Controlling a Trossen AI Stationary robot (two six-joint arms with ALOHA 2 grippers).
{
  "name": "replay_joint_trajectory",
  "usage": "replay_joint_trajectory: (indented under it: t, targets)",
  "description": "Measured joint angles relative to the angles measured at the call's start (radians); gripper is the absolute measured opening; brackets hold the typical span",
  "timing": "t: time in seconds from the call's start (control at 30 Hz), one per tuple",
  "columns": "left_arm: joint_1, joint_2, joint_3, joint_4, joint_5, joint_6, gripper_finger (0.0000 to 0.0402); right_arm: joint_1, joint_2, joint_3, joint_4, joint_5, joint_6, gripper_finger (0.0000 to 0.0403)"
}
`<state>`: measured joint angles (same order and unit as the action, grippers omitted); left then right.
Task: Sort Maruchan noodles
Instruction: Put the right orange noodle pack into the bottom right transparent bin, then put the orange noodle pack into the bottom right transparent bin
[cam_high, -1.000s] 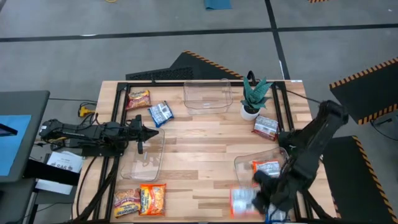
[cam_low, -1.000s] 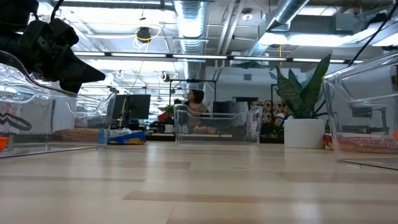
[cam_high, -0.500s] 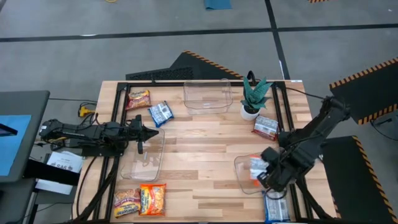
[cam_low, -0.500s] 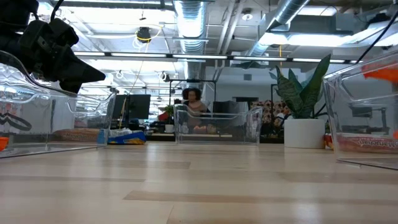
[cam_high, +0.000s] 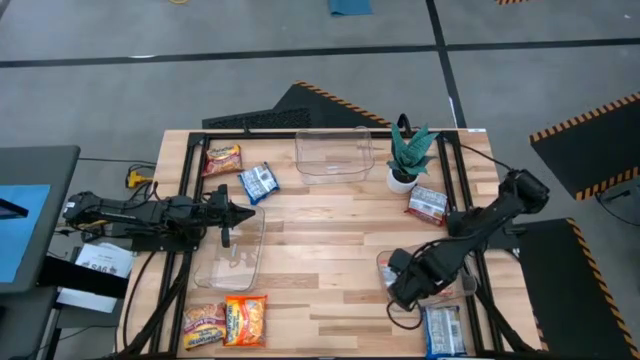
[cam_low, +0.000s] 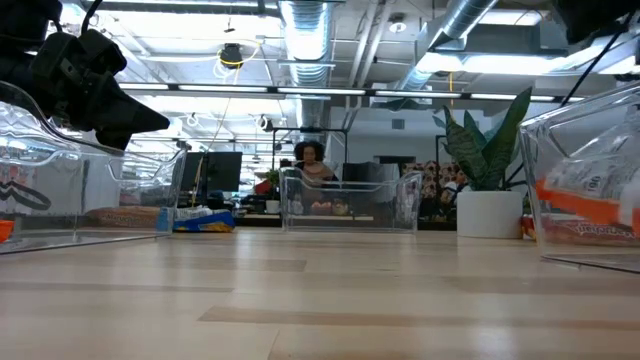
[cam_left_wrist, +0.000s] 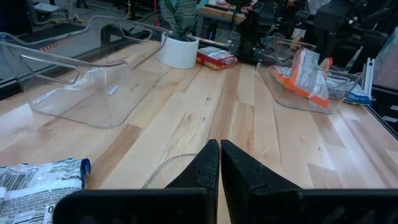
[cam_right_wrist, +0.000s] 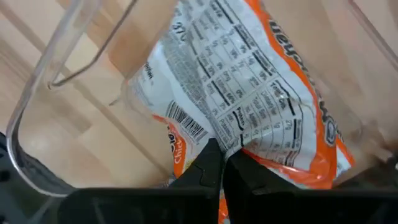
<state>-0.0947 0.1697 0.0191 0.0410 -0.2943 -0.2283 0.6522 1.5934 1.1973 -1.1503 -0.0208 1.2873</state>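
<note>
From above, the right end effector hangs over the clear bin near the tabletop's front right corner, and its fingers cannot be made out here; the left end effector rests over the clear bin at the left edge, its fingers pressed together on nothing; a third clear bin stands at the back edge beside a potted plant; noodle packets lie scattered: a red one and a blue one at the back left, two yellow-orange ones at the front left corner, a red one near the plant, a blue one at the front right corner.

At table height, an orange-and-white packet hangs tilted inside the right bin, above a packet lying flat on its floor.

From the left wrist, the closed fingers point across the tabletop toward the right bin, where the orange-and-white packet stands on edge.

From the right wrist, the fingers pinch the lower edge of the orange-and-white packet, gripping it inside the bin.
</note>
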Motion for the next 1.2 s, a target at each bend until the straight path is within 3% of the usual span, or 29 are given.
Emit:
replay_joint_trajectory:
  t: [0.23,0.57,0.67,0.77,0.93,1.03,1.2]
  targets:
    - [0.0,0.0,0.0,0.0,0.0,0.0,0.0,-0.02,-0.007,0.0,0.016,-0.008,-0.029,0.0101]
    - [0.0,0.0,0.0,0.0,0.0,0.0,0.0,0.006,-0.201,0.0,0.018,0.002,0.077,0.0241]
    - [0.0,0.0,0.0,0.0,0.0,0.0,0.0,0.04,-0.253,0.0,0.121,0.103,0.132,0.0264]
    - [0.0,0.0,0.0,0.0,0.0,0.0,0.0,0.062,-0.271,0.001,0.305,0.275,0.15,0.0269]
    - [0.0,0.0,0.0,0.0,0.0,0.0,0.0,0.033,-0.234,0.002,0.643,0.559,0.035,0.027]
    - [0.0,0.0,0.0,0.003,0.001,-0.011,0.0,-0.014,-0.203,0.002,0.817,0.616,-0.068,0.027]
    - [-0.001,0.0,0.0,0.084,0.042,-0.29,0.0,-0.085,-0.199,0.001,0.906,0.611,-0.134,0.027]
